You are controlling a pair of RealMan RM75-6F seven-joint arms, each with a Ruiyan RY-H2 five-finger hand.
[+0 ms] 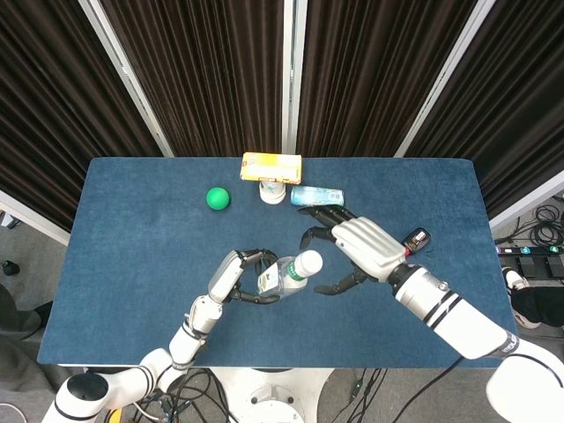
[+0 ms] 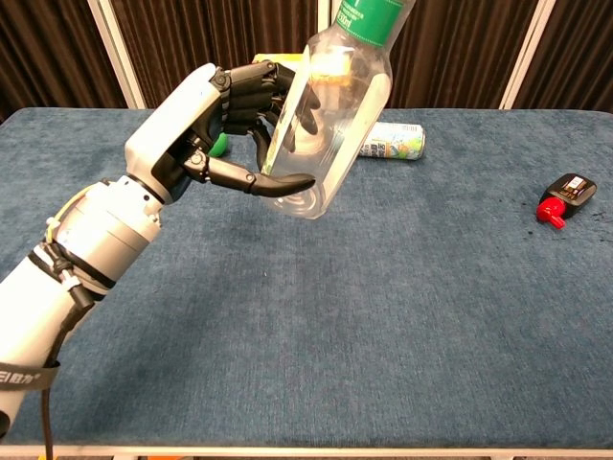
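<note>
Blue worktop [image 1: 132, 264]: left robot hand [image 2: 215, 125] grips a tilted clear bottle [image 2: 326, 125]; open right robot hand [image 1: 352, 256], at three o'clock, could knock it loose.

The raised clear plastic bottle with the white cap [image 1: 286, 273] is blocking the table's middle, the open-fingered right hand [image 1: 352, 251] crowding in just beside it. Along the far edge the green ball [image 1: 218, 198], yellow box [image 1: 271, 165], white cup [image 1: 272, 192] and lying can [image 1: 317, 196] are lining up. Bare blue cloth is lying wide open front and left, where the tabletop [image 1: 132, 264] is offering free passage
</note>
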